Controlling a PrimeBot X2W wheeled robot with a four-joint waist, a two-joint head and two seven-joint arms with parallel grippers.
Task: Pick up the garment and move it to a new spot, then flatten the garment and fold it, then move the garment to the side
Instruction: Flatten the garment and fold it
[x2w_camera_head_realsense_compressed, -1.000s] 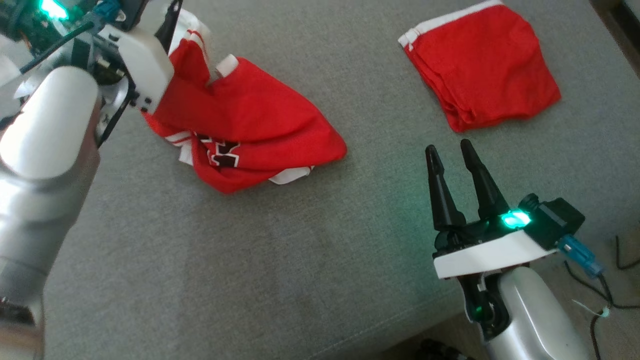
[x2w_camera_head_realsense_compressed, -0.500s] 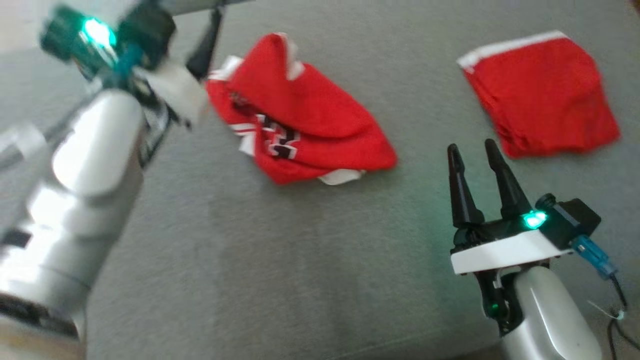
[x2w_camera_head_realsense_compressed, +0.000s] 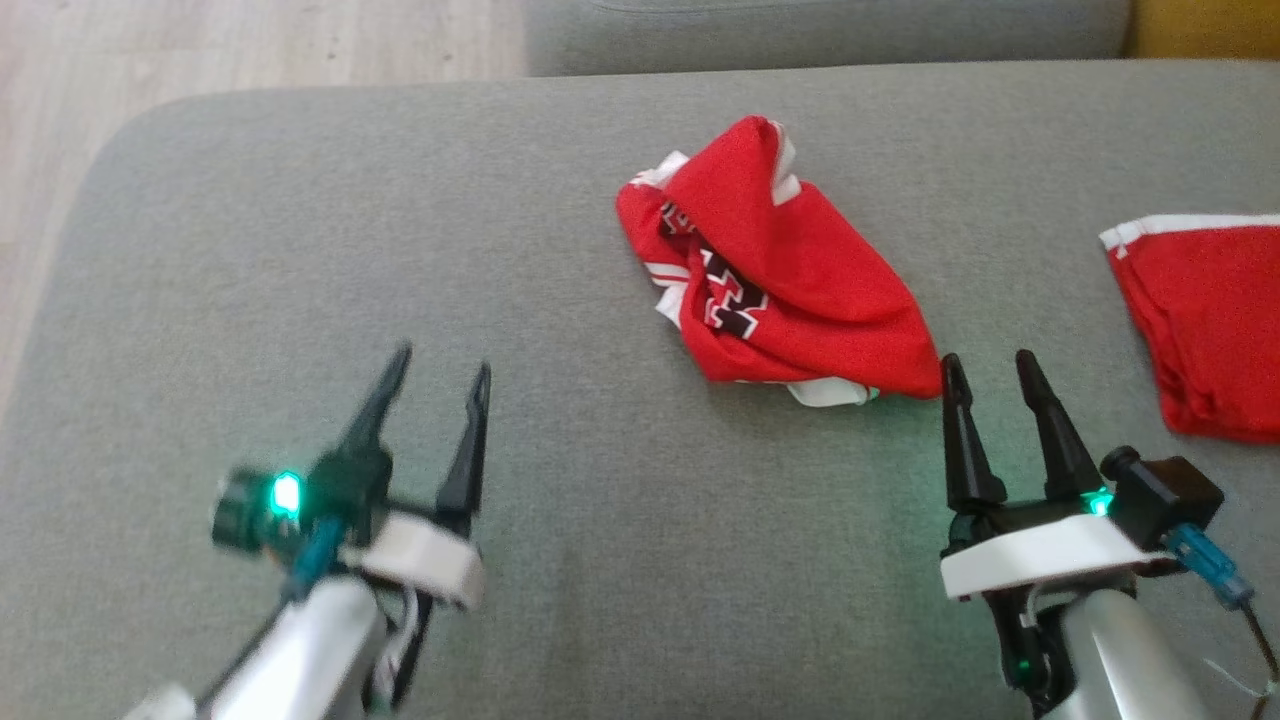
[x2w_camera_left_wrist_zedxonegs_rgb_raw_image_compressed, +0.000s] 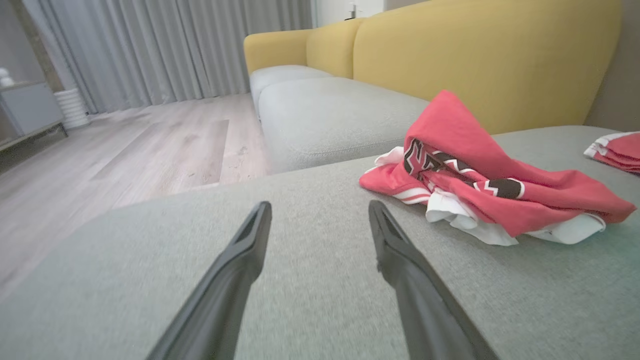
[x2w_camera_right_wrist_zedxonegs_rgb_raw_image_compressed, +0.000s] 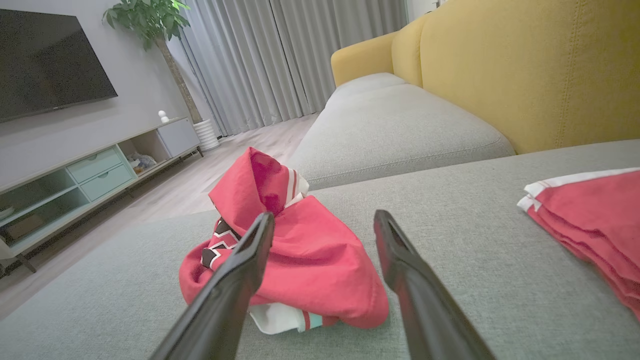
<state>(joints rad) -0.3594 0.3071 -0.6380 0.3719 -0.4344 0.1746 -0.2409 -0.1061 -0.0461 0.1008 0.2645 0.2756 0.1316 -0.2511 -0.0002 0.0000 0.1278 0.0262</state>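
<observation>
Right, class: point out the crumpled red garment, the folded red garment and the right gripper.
crumpled red garment (x2w_camera_head_realsense_compressed: 810, 290), head view, its plain red upper fold.
folded red garment (x2w_camera_head_realsense_compressed: 1215, 330), head view, middle of its red top layer.
right gripper (x2w_camera_head_realsense_compressed: 988, 360), head view, midway between its fingertips.

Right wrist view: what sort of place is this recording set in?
Most likely a home living room: a yellow-backed sofa with grey seat cushions, a wall-mounted TV above a low cabinet, and a potted plant beside floor-length curtains.
</observation>
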